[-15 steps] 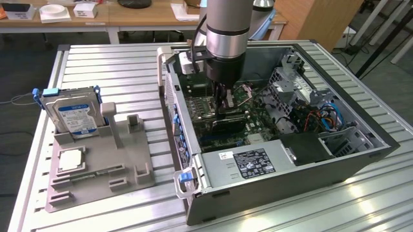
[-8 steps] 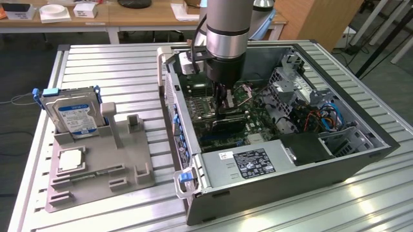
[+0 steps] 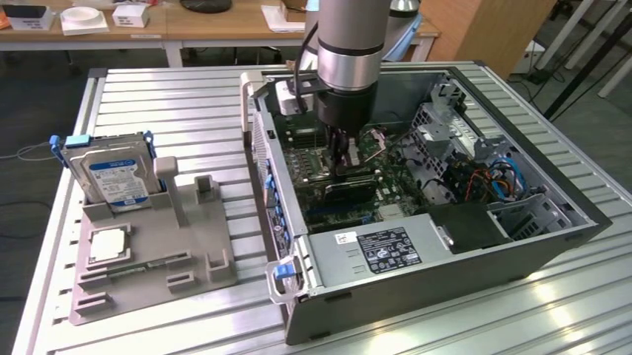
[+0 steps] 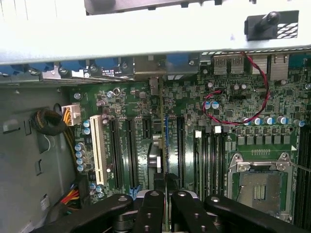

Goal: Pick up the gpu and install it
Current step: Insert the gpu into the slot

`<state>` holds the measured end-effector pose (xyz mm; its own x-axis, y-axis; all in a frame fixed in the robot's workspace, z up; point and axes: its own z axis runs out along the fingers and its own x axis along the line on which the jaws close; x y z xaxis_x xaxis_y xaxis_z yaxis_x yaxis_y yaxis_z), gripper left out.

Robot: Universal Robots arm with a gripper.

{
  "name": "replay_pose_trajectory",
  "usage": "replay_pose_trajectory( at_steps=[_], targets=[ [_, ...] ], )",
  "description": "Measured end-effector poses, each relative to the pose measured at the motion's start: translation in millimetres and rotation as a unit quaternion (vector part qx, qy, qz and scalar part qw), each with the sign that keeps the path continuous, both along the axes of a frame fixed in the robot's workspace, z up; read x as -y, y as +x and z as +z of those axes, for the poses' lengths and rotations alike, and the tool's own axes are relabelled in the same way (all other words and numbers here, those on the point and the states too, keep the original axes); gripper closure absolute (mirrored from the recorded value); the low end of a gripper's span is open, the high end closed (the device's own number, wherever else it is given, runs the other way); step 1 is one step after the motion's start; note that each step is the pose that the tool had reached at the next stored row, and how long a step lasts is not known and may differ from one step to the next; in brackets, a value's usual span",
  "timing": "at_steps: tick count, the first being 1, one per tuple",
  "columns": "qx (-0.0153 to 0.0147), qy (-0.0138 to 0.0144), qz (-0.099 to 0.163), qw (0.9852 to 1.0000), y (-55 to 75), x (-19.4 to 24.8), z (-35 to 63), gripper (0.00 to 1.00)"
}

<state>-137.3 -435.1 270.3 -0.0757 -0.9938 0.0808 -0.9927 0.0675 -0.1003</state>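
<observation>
My gripper [image 3: 345,168] reaches down into the open computer case [image 3: 553,214], over the green motherboard [image 3: 326,200]. It is shut on the gpu [image 3: 351,189], a thin dark card held on edge just above the board. In the wrist view the gpu [image 4: 163,141] appears edge-on as a narrow line running away from the gripper [image 4: 165,196]. It is lined up along the black expansion slots [image 4: 130,145], beside the white slot [image 4: 99,145]. Its far end reaches toward the rear wall of the case [image 4: 146,39]. Whether the card sits in a slot cannot be told.
Left of the case in the exterior view, a grey fixture [image 3: 197,251] holds an upright hard drive [image 3: 111,171] and a square CPU chip [image 3: 109,244]. Inside the case are the power supply [image 3: 380,251], drive cages [image 3: 445,140], an empty CPU socket [image 4: 262,187] and red-black wires [image 4: 252,87].
</observation>
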Motion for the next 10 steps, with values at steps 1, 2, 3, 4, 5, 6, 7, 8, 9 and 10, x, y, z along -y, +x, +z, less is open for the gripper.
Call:
replay_pose_trajectory(
  at_steps=[1, 2, 3, 4, 5, 6, 7, 8, 9, 10],
  targets=[
    [0.0, 0.0, 0.0, 1.0, 0.4, 0.8, 0.0, 0.85],
    [0.0, 0.0, 0.0, 1.0, 0.8, 1.4, 0.0, 0.85],
    [0.0, 0.0, 0.0, 1.0, 0.9, 1.4, 0.0, 0.85],
    [0.0, 0.0, 0.0, 1.0, 0.9, 1.4, 0.0, 0.85],
    [0.0, 0.0, 0.0, 1.0, 0.9, 1.4, 0.0, 0.85],
    [0.0, 0.0, 0.0, 1.0, 0.9, 1.4, 0.0, 0.85],
    [0.0, 0.0, 0.0, 1.0, 0.9, 1.4, 0.0, 0.85],
    [-0.0001, 0.0, 0.0, 1.0, 0.9, 1.5, 0.0, 0.85],
    [-0.0022, 0.0, 0.0, 1.0, 1.2, 1.6, 0.0, 0.85],
    [-0.0059, 0.0, 0.0, 1.0, 1.6, 1.7, 0.0, 0.85]
  ],
)
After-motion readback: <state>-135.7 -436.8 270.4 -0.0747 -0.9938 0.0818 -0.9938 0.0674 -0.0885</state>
